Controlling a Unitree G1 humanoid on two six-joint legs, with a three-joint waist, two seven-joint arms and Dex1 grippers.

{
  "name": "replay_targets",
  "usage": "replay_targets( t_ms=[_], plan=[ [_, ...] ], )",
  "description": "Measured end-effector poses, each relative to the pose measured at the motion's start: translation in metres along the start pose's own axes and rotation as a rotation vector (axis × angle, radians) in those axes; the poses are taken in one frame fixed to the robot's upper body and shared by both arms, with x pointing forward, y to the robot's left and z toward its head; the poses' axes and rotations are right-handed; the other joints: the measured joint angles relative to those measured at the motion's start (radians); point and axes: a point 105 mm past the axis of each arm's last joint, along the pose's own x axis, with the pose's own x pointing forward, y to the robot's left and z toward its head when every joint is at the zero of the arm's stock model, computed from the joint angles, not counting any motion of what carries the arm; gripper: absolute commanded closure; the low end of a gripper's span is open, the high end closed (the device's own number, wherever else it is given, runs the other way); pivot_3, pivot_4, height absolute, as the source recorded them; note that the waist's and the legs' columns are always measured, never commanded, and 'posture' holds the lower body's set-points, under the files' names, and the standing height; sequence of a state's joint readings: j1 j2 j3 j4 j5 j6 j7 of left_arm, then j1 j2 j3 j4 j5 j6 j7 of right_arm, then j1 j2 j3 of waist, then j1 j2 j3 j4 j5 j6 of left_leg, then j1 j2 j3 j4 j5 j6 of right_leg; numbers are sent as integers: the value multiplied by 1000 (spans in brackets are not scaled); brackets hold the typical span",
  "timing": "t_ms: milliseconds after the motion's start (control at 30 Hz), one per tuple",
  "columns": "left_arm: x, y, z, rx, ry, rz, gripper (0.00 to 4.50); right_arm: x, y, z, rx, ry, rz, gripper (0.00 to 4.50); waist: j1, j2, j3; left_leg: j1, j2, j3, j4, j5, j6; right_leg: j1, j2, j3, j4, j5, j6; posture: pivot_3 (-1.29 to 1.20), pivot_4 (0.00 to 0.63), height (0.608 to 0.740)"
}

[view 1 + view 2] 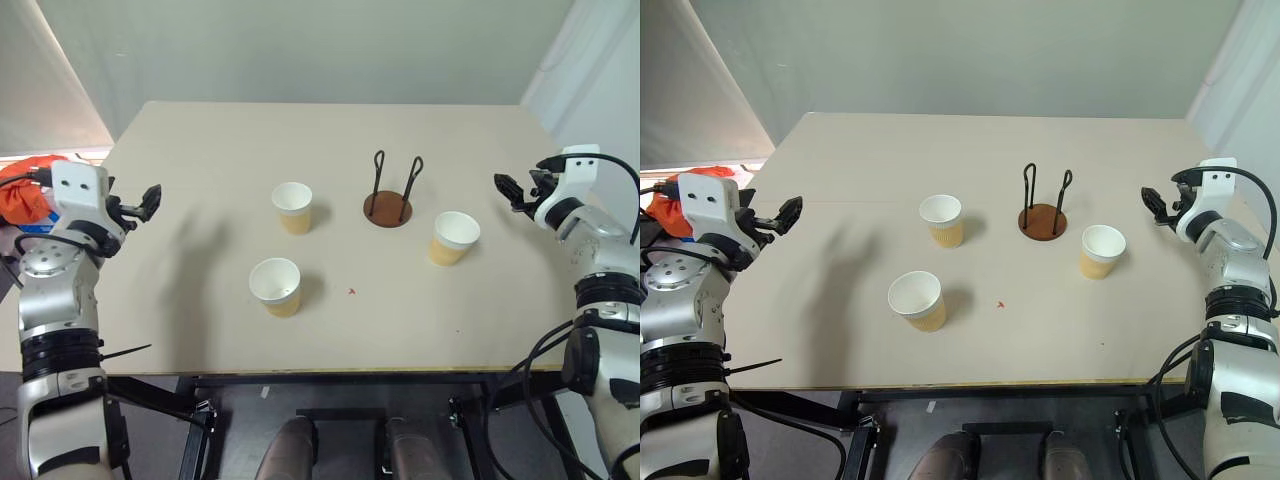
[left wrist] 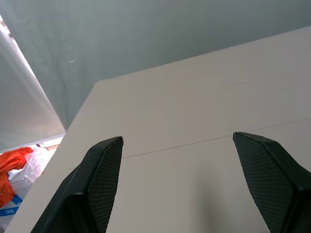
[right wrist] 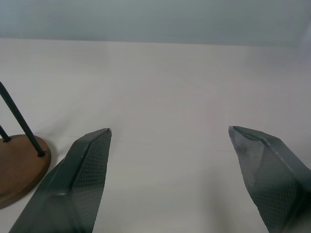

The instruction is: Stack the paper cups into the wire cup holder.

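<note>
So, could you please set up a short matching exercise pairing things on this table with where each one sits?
Things:
1. wire cup holder
2. cup nearest the robot
3. cup on the robot's right
4. left gripper

Places:
A. open, over the table's left edge
B. right of the holder
C. between the two farther cups
D. front, left of centre

Pairs: 1-C, 2-D, 3-B, 4-A

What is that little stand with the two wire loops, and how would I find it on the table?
Start at the big beige table and look to its right half, toward the far side. There a small round reddish-brown disc carries two thin upright black wire loops. Three tan ribbed paper cups stand around it, the nearest just to its right; the stand alone is dark, wiry and empty.
</note>
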State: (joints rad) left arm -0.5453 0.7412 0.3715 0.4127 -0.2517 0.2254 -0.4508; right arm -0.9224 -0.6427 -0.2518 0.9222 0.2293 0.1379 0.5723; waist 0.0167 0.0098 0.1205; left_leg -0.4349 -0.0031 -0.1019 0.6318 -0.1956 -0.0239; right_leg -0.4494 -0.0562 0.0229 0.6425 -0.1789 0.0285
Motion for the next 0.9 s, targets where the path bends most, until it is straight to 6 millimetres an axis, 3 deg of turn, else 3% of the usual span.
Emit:
replay_targets(
  t_ms=[400, 467, 567, 667, 733, 900],
  plan=[
    [0, -2, 1, 3, -1, -24, 562, 0, 5, 5, -12, -7, 52, 406, 0, 0, 0, 0, 0, 0, 0, 0, 0, 0, 0, 0, 0, 0, 0, 0, 150, 740],
    [1, -5, 8, 13, -13, -74, 562, -3, 7, 15, -37, -19, 97, 406, 1, 0, 0, -1, 0, 0, 0, 0, 0, -1, 0, 0, 0, 0, 0, 0, 150, 740],
    [-1, -13, 36, 25, -59, -231, 562, -14, 16, 38, -94, -22, 243, 406, 4, -1, 0, -3, 0, 0, 0, -1, -1, -2, 1, -1, -1, 0, 0, 0, 150, 740],
    [-15, -37, 78, 56, -134, -485, 562, -27, 33, 59, -162, -15, 419, 406, 4, -1, 0, -3, 0, 0, 0, -4, -4, -1, 1, 0, -3, -1, -1, 0, 150, 740],
    [-25, -60, 90, 69, -145, -658, 562, -32, 50, 61, -178, 14, 530, 406, 3, -1, 0, -1, 0, 0, 0, -4, -4, 0, 2, 0, -4, -1, -1, 0, 150, 740],
    [-45, -107, 77, 21, -62, -984, 562, -30, 80, 45, -136, 88, 670, 406, -2, -1, 0, -1, 1, 0, 0, -1, -1, -1, 2, 1, -2, -1, -1, 0, 150, 740]
  ],
)
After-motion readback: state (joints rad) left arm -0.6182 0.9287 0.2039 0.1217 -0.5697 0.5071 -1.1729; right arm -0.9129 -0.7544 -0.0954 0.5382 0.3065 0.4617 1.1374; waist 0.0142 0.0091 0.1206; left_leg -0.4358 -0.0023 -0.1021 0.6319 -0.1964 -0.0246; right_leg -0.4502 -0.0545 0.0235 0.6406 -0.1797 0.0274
